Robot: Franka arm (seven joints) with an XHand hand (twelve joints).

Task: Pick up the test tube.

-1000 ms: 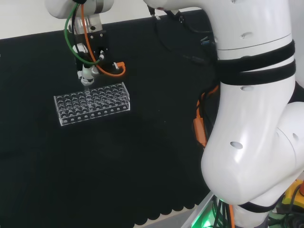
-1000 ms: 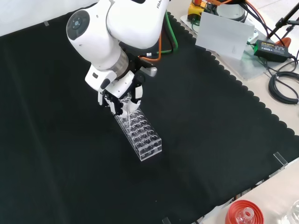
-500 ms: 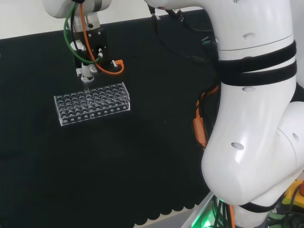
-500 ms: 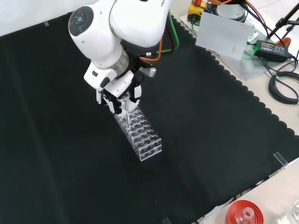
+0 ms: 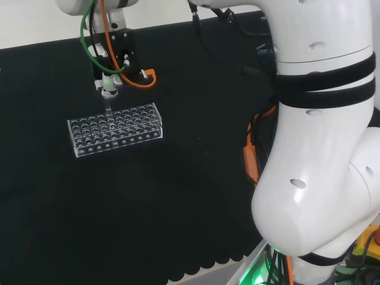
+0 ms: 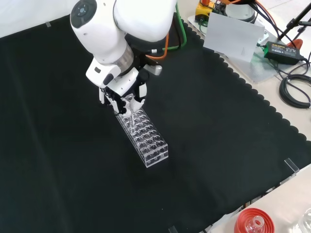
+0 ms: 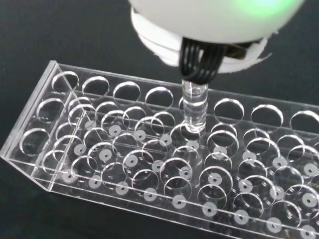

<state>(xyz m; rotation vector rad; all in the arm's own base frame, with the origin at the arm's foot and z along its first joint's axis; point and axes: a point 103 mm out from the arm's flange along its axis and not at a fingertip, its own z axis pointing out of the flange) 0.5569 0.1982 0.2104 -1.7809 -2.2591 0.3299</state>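
Upper left of the head view: the black and white hand point(image 5: 108, 83) pinches a clear glass test tube point(image 7: 194, 108), its tip just above the holes of the clear plastic rack point(image 5: 116, 129) on the black-clothed table point(image 5: 178, 196).

A long clear plastic test tube rack point(image 6: 144, 137) with rows of round holes lies on the black cloth point(image 6: 218, 126), running diagonally from upper left to lower right. The black and white hand point(image 6: 120, 94) hangs over the rack's upper left end, fingers curled round a thin clear glass test tube point(image 6: 129, 109) that points down toward the holes there. Above the hand stands the arm's big white link with a round grey cap point(image 6: 83, 10). A red ribbed ring stand point(image 6: 252, 222) sits beyond the cloth's scalloped lower right edge. Black cables point(image 6: 295, 90) and a grey sheet point(image 6: 232, 35) lie off the cloth at upper right.
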